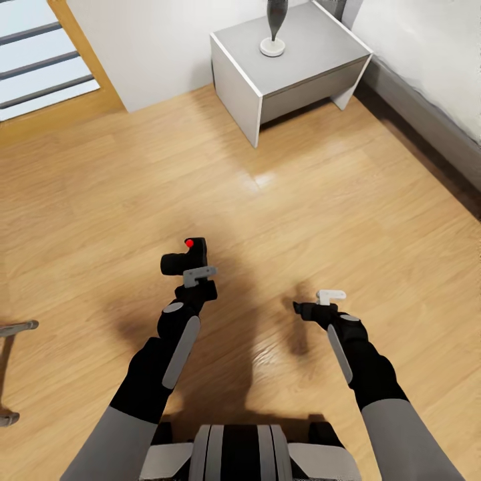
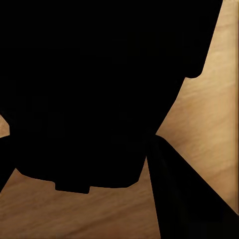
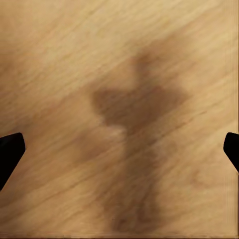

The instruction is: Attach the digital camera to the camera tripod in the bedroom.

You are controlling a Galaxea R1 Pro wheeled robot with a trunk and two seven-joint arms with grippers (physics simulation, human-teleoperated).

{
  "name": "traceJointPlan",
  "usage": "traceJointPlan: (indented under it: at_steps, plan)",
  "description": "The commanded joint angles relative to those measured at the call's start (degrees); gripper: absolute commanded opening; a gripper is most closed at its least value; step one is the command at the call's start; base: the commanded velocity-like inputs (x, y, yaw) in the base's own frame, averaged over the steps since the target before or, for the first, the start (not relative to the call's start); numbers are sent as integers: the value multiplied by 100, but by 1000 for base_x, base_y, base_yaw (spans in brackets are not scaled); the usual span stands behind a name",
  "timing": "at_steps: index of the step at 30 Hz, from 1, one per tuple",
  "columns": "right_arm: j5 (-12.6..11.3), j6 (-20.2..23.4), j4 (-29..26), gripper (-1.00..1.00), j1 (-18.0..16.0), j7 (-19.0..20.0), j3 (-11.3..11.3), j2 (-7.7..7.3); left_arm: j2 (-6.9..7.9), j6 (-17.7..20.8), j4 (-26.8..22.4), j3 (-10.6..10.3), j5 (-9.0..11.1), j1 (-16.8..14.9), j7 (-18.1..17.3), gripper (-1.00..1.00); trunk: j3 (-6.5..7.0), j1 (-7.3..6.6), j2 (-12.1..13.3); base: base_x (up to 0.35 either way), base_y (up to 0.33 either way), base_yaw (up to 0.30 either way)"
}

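From the head view, the left gripper (image 1: pixel 189 266) is closed around the digital camera (image 1: pixel 185 258) and holds it above the wood floor (image 1: pixel 300 220), the red button facing up. The right gripper (image 1: pixel 312 308) hangs beside it, well apart, with nothing between its fingers. Ahead stands a grey bedside table (image 1: pixel 294 63) with a lamp base (image 1: pixel 272 45) on it, next to the edge of the bed (image 1: pixel 427 80). At the far left edge I see two silver bars (image 1: pixel 17 329), maybe tripod legs, but I cannot tell for sure.

In the left wrist view, the camera (image 2: pixel 94 89) is a big black shape very close to the lens, with floor behind it.

In the right wrist view, two dark fingertips (image 3: pixel 10 149) stand wide apart over bare floor (image 3: pixel 119 59) and a shadow.

I judge the carrying step is in hand. The next move probably calls for turning the base to the left, to bring the tripod into sight, with the camera kept firmly gripped.
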Motion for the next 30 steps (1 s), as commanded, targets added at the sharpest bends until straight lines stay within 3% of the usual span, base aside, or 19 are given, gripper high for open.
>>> traceJointPlan:
  at_steps: [1,11,30]
  plan:
    - [-12,113,-50,100,-1,23,-18,4,4,22,-6,-9,47,-3,43,-100,16,-23,40,0,0,0]
    - [10,252,-119,100,-1,21,-22,6,7,22,4,-9,49,-3,38,-100,215,-243,441,0,0,0]
    - [8,261,-116,100,-1,3,-22,15,7,22,26,-9,52,-3,43,-100,719,-660,1203,0,0,0]
